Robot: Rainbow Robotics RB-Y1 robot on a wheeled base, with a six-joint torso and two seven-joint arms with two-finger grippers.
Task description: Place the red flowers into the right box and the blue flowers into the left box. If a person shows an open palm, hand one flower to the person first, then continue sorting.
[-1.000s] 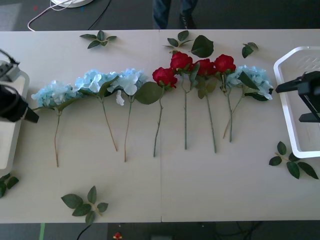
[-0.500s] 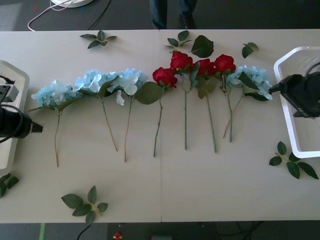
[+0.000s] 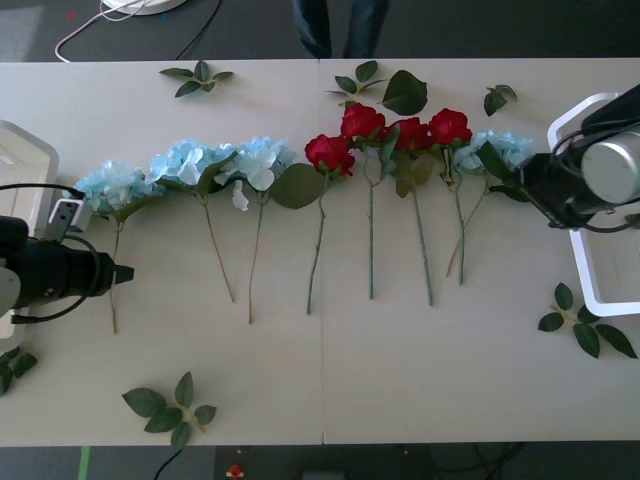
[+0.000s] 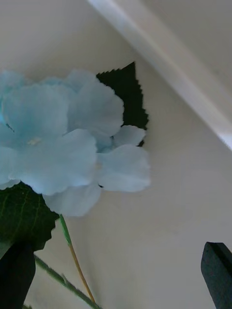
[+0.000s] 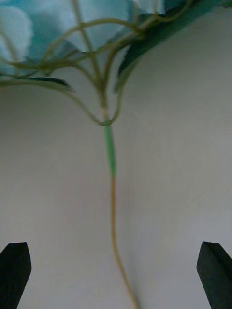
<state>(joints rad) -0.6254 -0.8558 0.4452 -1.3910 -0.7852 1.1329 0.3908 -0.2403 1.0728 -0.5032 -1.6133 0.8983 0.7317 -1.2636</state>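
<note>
Both arms have swung in from the boxes toward the row's ends: the left gripper (image 3: 120, 271), fingers spread wide, now lines up on the leftmost blue flower (image 3: 110, 186) stem, while the right gripper (image 3: 520, 183), also wide open, nears the rightmost blue flower (image 3: 490, 150). Likely two pickups are starting. The beige table (image 3: 400, 370) holds loose leaf sprigs (image 3: 172, 405); dark floor lies beyond.

Bare table (image 3: 330, 370) lies open below the stems; leaf sprigs (image 3: 172, 405) dot its edges.
</note>
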